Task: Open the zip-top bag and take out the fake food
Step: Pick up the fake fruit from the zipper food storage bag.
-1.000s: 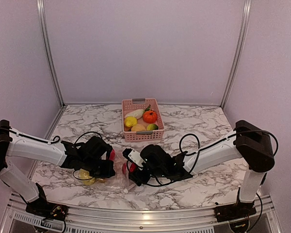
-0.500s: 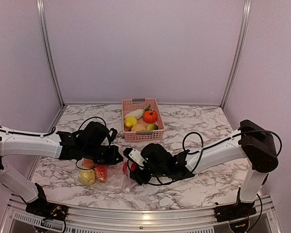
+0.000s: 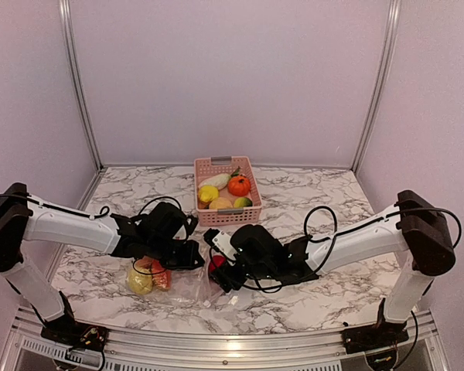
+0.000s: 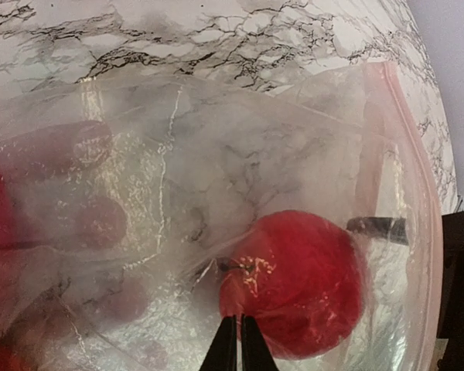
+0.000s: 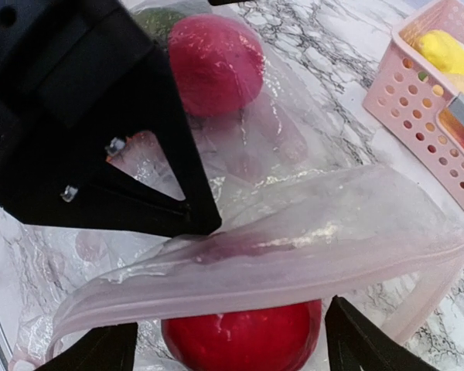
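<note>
Lilac walls (image 3: 232, 77), marble table (image 3: 332, 193), metal posts (image 3: 79, 85)

Crinkly clear plastic zip-top bag (image 4: 216, 154), glossy fake food (image 4: 294, 282).

The zip-top bag (image 5: 294, 239) covers half a red fruit (image 5: 243, 348); the pink basket (image 5: 417, 116) runs off-frame.

Left claw (image 3: 190, 256) and right claw (image 3: 221, 274) at the zip-top bag (image 3: 187, 285), pink basket (image 3: 228, 217) beyond.
</note>
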`<state>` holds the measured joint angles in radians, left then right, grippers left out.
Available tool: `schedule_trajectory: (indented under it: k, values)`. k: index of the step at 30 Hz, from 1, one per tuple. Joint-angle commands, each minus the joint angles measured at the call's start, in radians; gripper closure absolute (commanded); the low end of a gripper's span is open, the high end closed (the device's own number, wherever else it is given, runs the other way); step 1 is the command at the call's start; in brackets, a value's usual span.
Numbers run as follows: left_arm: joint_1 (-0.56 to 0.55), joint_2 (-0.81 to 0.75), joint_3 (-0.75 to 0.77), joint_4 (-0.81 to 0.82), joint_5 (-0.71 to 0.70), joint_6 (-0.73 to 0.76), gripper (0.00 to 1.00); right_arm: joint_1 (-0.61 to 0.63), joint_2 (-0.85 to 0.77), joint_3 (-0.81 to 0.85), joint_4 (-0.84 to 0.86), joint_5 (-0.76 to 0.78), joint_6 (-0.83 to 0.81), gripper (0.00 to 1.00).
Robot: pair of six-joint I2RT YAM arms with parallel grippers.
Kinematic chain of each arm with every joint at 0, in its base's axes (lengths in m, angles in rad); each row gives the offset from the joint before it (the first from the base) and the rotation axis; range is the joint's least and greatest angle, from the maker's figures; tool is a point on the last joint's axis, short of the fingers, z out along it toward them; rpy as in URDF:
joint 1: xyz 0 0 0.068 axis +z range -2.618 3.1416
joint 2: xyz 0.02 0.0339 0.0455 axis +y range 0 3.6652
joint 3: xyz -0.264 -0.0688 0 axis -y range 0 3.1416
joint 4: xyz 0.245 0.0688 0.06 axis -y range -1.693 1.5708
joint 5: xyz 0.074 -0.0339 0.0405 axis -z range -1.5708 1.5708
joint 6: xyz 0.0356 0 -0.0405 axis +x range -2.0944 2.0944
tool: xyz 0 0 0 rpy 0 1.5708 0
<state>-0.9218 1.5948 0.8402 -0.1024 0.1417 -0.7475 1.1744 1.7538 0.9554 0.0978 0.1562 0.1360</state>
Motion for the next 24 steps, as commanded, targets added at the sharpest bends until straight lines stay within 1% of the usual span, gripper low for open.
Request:
schedule_trajectory:
  k: [1, 3, 4, 9, 13, 16, 24]
  values:
    - [0.003, 0.033, 0.008, 0.033, 0.019, 0.015, 0.96, 0.002, -0.011, 0.001, -0.025, 0.043, 0.020, 0.25]
    - [0.003, 0.043, 0.011, 0.034, 0.020, 0.015, 0.96, -0.002, -0.003, 0.007, -0.029, 0.044, 0.014, 0.29]
    - [0.004, 0.048, 0.013, 0.035, 0.021, 0.016, 0.96, -0.002, 0.002, 0.010, -0.029, 0.045, 0.008, 0.29]
    - [0.003, 0.069, 0.022, 0.036, 0.020, 0.015, 0.96, -0.007, 0.039, 0.022, -0.028, 0.038, -0.009, 0.22]
    - [0.003, 0.073, 0.022, 0.036, 0.020, 0.014, 0.96, -0.008, 0.064, 0.024, -0.028, 0.037, -0.012, 0.19]
    - [0.005, 0.071, 0.020, 0.038, 0.019, 0.011, 0.96, -0.008, 0.074, 0.023, -0.021, 0.039, -0.008, 0.19]
    - [0.003, 0.055, 0.009, 0.023, 0.003, 0.007, 0.96, -0.009, 0.049, 0.026, -0.021, 0.045, 0.007, 0.37]
